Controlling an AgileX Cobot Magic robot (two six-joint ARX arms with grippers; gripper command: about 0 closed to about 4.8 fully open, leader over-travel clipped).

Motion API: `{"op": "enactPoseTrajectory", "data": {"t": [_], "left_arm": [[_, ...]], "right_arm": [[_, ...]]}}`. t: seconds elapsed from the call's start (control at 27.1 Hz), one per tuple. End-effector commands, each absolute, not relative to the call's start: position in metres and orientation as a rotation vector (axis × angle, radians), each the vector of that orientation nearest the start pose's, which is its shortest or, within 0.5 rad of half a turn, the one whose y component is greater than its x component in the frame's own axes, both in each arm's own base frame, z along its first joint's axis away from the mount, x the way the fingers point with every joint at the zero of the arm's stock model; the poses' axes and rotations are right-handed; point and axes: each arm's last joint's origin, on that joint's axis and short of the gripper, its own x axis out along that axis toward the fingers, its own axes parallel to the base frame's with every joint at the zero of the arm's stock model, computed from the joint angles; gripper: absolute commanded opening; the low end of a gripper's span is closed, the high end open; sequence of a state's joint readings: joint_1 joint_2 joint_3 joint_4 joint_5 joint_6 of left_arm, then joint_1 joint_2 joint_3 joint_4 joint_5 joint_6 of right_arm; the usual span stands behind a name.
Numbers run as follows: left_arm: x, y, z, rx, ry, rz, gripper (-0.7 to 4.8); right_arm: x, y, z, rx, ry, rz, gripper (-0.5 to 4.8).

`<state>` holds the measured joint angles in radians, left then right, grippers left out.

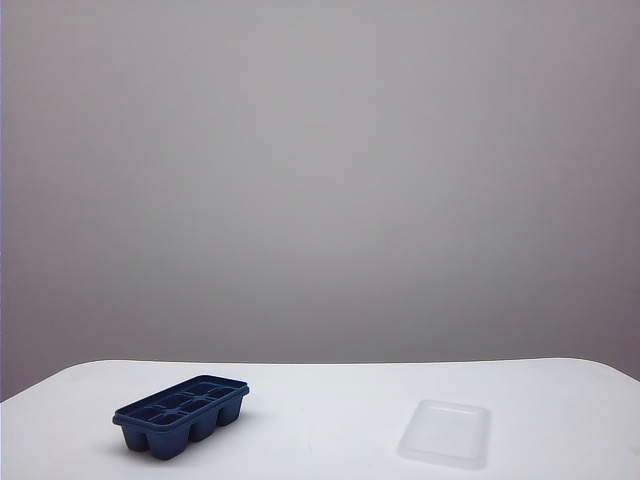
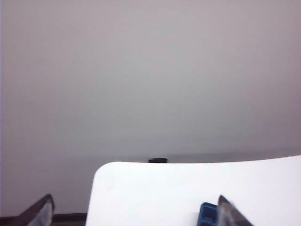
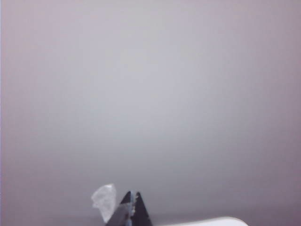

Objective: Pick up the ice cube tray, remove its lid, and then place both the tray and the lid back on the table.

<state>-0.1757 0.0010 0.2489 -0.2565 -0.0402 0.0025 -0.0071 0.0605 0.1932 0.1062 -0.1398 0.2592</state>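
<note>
Left end effector [image 2: 134,214] agape, right end effector [image 3: 131,203] closed empty, unlabelled ice cube tray [image 1: 182,415], lid [image 1: 446,433] apart.

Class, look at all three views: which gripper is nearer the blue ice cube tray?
Left. The left gripper hangs open with the ice cube tray beside one finger. The right gripper, shut, shows no tray, only the table edge.
</note>
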Motion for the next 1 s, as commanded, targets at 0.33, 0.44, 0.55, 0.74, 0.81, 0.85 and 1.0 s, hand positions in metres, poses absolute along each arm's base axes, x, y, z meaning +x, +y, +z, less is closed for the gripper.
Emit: {"op": "enactPoseTrajectory", "data": {"t": [0.33,0.44,0.55,0.74,0.81,0.85,1.0], "left_arm": [[0.093,-0.018,0.169,0.029,0.049,-0.247,3.29],[0.095,-0.019,0.16,0.033,0.077,-0.247,2.88],[0.095,-0.018,0.155,0.038,0.101,-0.229,2.71],[0.095,-0.016,0.153,0.067,0.116,-0.136,0.79],[0.095,-0.016,0.153,0.069,0.118,-0.136,0.75],[0.095,-0.016,0.153,0.075,0.12,-0.136,0.48],[0.095,-0.016,0.153,0.118,0.122,-0.139,-0.06]], "right_arm": [[0.094,-0.001,0.183,0.282,-0.076,0.006,-0.01],[0.097,-0.001,0.17,0.283,-0.04,0.001,-0.01],[0.098,-0.001,0.163,0.288,0.011,-0.006,-0.01],[0.097,-0.001,0.153,0.28,0.105,-0.019,-0.01],[0.097,-0.001,0.15,0.28,0.139,-0.025,-0.01],[0.096,-0.001,0.149,0.28,0.156,-0.027,-0.01],[0.096,-0.001,0.146,0.26,0.186,-0.03,-0.01]]}}
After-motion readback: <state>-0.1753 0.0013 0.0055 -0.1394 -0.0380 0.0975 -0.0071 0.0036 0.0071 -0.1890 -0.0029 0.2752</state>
